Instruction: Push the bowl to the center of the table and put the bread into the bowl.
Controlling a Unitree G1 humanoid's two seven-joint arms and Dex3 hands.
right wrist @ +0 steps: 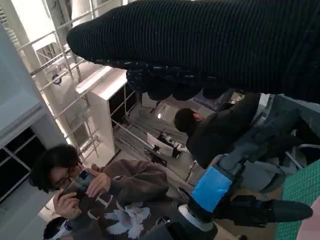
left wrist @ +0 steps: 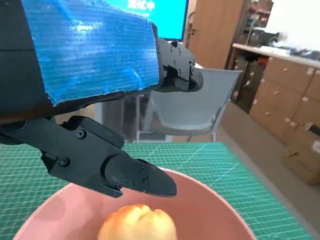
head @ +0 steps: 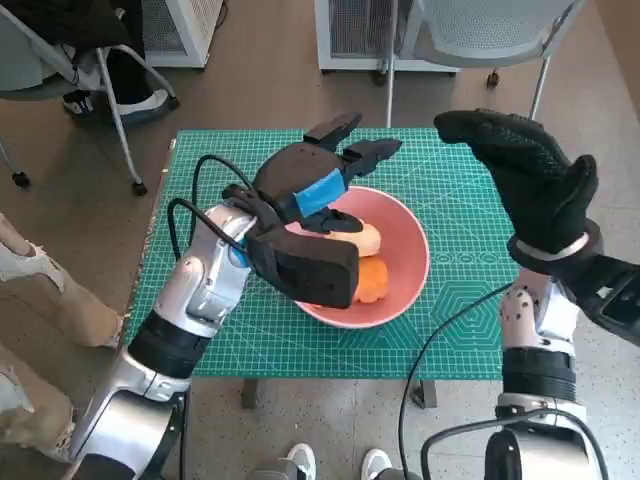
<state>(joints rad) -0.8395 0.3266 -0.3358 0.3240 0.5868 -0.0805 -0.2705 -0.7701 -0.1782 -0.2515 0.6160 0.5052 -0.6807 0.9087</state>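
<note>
Both steps look finished: the pink bowl sits mid-table with the bread inside, the left hand hovering empty, fingers spread, the right hand raised, holding nothing

A green gridded cutting mat covers the surface. An orange piece of bread lies in the pink dish. A grey mesh-backed chair stands past the far edge. In the right wrist view, a person in a flowered brown sweatshirt holds up a phone; another dark-clad person sits behind.
</note>
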